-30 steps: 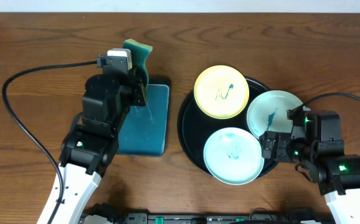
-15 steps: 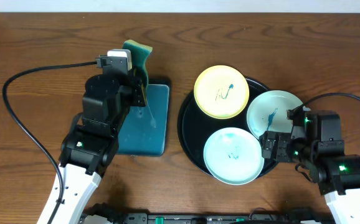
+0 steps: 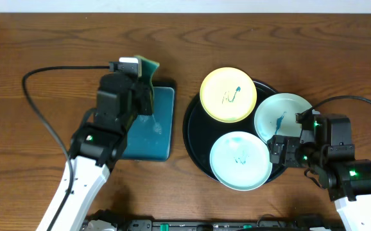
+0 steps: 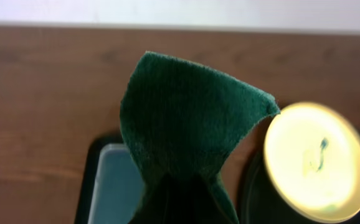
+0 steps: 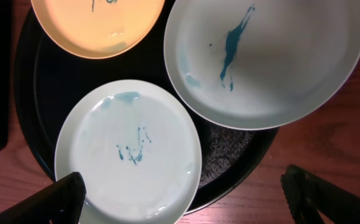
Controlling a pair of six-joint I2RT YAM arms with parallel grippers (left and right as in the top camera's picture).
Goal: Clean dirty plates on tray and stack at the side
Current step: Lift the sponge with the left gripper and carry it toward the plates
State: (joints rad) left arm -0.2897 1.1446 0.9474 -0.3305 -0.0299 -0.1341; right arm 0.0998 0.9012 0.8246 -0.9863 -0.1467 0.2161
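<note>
The left gripper [image 3: 144,80] squeezes the sponge [image 3: 149,66] tight above the teal tray [image 3: 155,138]. The right gripper [image 5: 186,196] is wide open and holds nothing. All three plates [image 3: 282,115] lie dirty on the black tray [image 3: 194,131]. The sponge should press flat and rub off every blue mark [image 5: 233,46], while the other gripper keeps the plate from sliding

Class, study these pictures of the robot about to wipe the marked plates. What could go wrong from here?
1. The yellow plate overhangs the rim of the black tray; pressing the sponge on it could tip it.
2. The right mint plate and the front mint plate meet edge to edge, so the open right claw lifting one may nudge the other.
3. The left claw pinches the sponge folded, so it might wipe poorly.
</note>
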